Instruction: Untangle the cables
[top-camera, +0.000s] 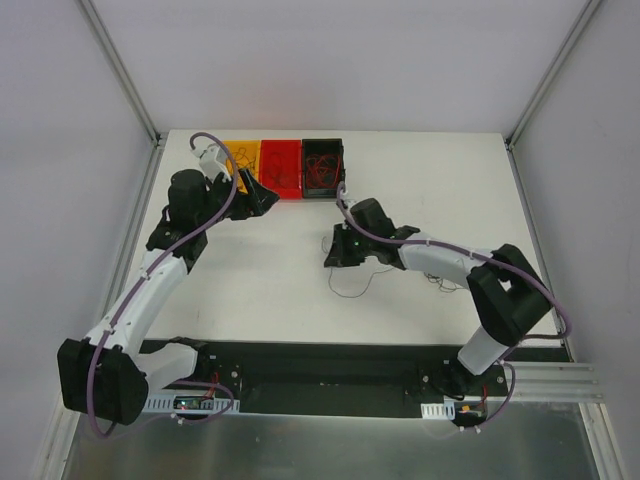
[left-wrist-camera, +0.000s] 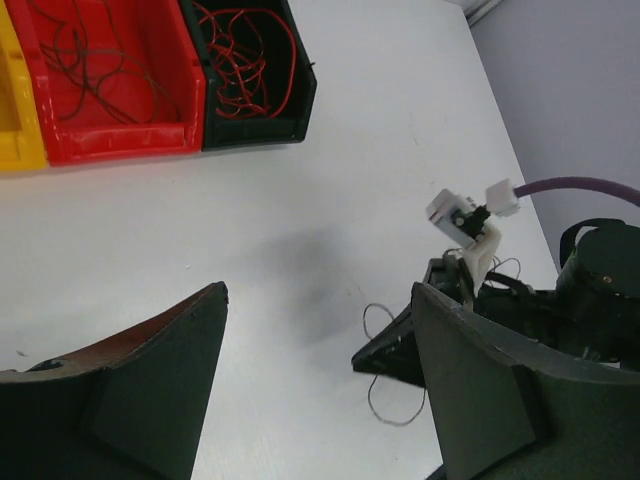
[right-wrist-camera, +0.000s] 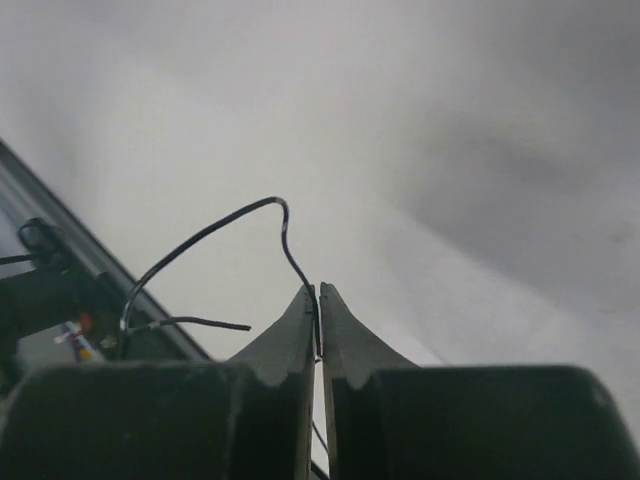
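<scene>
White counter (top-camera: 260, 300) carries loose cables (left-wrist-camera: 380, 322) near its middle; your right claw (right-wrist-camera: 318, 295) pinches one black strand (right-wrist-camera: 205, 236), your left claw (left-wrist-camera: 318, 292) gapes wide. Lift fast and it may slip free or drag neighbours.

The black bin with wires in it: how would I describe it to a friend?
Look to the far edge of the white table, where three small bins sit in a row. The black bin is the rightmost, beside the red bin. It alone is black, and bright red wires lie tangled inside.
</scene>
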